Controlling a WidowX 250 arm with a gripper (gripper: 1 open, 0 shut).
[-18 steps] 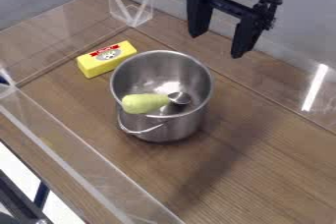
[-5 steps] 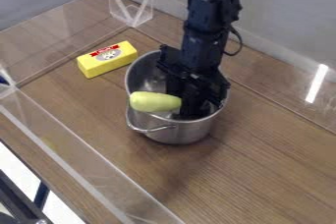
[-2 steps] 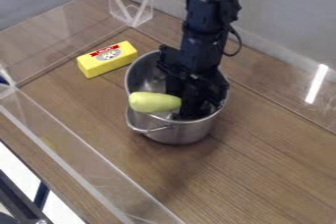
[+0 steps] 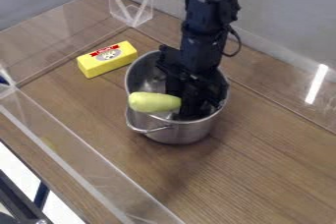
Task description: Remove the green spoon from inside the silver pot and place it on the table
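The silver pot [image 4: 155, 128] stands in the middle of the brown wood-grain table [image 4: 250, 169]. The green spoon [image 4: 153, 101] lies inside it, its thick yellow-green handle resting over the near-left rim. My black gripper [image 4: 195, 92] reaches straight down into the pot just right of the handle. Its jaws look closed together around the spoon's inner end, and the grey metal end is hidden behind the fingers.
A yellow rectangular block [image 4: 104, 60] with a red mark lies on the table left of the pot. Clear plastic walls [image 4: 79, 159] edge the tabletop at the front left, back and right.
The arm came down from above the pot into it. Over the last second nothing has visibly moved.
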